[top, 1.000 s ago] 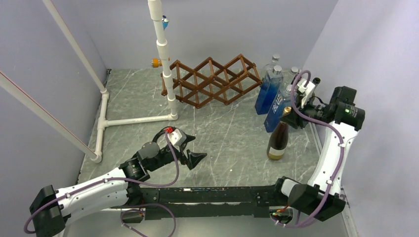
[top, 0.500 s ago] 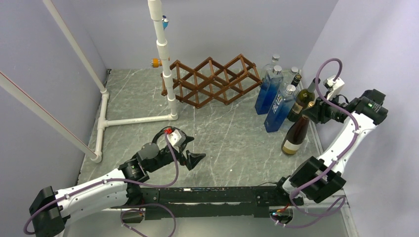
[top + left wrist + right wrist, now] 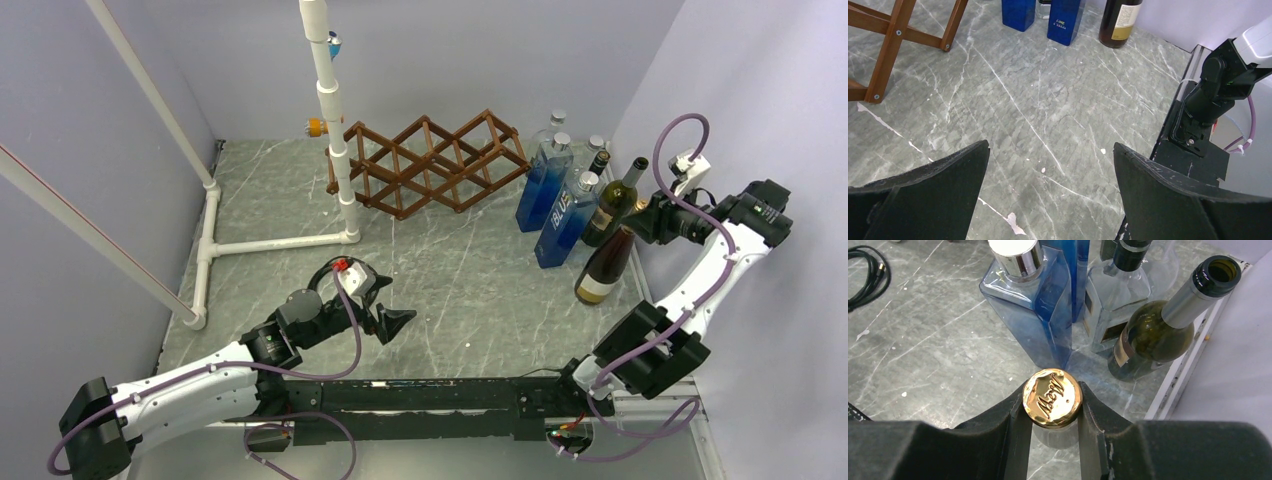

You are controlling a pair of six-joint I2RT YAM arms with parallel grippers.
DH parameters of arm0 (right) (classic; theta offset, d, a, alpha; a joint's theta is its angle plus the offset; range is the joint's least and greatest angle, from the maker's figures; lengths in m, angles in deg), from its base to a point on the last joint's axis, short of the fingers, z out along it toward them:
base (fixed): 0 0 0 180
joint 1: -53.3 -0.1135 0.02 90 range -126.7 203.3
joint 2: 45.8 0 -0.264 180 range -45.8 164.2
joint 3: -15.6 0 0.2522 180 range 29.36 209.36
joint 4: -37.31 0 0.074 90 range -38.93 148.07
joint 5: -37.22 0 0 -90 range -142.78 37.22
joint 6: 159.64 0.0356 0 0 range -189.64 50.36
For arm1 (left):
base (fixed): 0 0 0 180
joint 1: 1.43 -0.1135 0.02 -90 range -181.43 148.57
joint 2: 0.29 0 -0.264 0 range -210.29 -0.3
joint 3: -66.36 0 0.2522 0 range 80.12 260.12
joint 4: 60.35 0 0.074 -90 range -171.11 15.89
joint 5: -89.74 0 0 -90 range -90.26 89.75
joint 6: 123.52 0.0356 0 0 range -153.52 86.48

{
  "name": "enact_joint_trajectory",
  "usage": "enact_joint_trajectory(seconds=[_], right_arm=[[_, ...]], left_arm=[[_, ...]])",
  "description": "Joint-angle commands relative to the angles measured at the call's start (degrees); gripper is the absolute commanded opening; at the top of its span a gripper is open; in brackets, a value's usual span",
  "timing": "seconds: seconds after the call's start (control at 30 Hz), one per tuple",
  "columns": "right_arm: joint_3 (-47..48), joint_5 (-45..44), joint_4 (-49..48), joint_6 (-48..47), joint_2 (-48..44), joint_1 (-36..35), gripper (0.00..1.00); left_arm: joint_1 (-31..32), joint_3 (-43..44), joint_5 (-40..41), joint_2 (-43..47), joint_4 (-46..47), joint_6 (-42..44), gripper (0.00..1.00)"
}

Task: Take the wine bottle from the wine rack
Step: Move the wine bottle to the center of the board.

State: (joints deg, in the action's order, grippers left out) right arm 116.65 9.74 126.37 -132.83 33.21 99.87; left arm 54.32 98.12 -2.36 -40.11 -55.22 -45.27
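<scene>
- Left hand (image 3: 392, 303): it hangs well above the bare tabletop (image 3: 470, 270) near the front edge, jaws wide apart with nothing between them. Its pose is the same as a second ago, so it takes no part in the present step.
- Wine rack (image 3: 392, 160): it stands at the back of the tabletop and has not moved. In the overhead view its diamond cells show no bottle.
- Blue bottles (image 3: 548, 185): they stand upright to the right of the wine rack and are undisturbed. A green bottle (image 3: 612, 205) with an open mouth, hidden behind the arm a second ago, now shows just to their right.
- Wine bottle (image 3: 605, 265): dark brown with a gold cap, it stood upright in front of the blue bottles a second ago. It is now farther right, near the side wall and well apart from the wine rack, and it is about upright. Whether its base touches the tabletop cannot be told.
- Right hand (image 3: 645, 215): its fingers (image 3: 1015, 415) are closed narrowly on the gold cap, one on each side. The arm has swung right and carried the wine bottle with it.
- Reading: the removal itself looks complete. What is left is probably to let go of the wine bottle, and the grip on the cap alone makes tipping the risk.
</scene>
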Motion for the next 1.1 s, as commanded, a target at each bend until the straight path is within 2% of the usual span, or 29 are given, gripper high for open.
enact_joint_trajectory(seconds=[0.0, 0.2, 0.37, 0.57, 0.7, 0.87, 1.07], right_arm=[[3.4, 12.9, -7.9, 2.9, -1.5, 0.4, 0.0], [3.5, 15.7, -10.4, 5.7, -0.2, 0.4, 0.0], [2.8, 15.6, -7.9, 2.7, 1.1, 0.3, 0.02], [3.2, 13.8, 3.5, -10.9, 3.3, 0.2, 0.19], [4.5, 12.9, 10.4, -17.5, 5.3, 0.1, 0.26], [3.6, 11.8, 10.7, -18.0, 5.1, 0.1, 0.31], [3.5, 11.0, 10.7, -17.7, 3.9, 0.1, 0.47]], left_arm=[[-0.1, -0.2, 0.1, 1.0, 1.9, -0.5, 1.0], [-0.1, -0.1, -0.2, 1.1, 2.4, -0.6, 0.99], [-0.1, 0.0, -0.5, 1.3, 2.7, -0.9, 0.99], [-0.1, 0.0, -0.8, 1.5, 3.0, -1.1, 0.99], [-0.1, 0.3, -1.0, 0.9, 3.1, -1.3, 0.99], [-0.1, 0.9, -1.3, 0.7, 2.7, -1.4, 1.0], [-0.1, 1.2, -1.5, 1.2, 2.3, -1.6, 1.0]])
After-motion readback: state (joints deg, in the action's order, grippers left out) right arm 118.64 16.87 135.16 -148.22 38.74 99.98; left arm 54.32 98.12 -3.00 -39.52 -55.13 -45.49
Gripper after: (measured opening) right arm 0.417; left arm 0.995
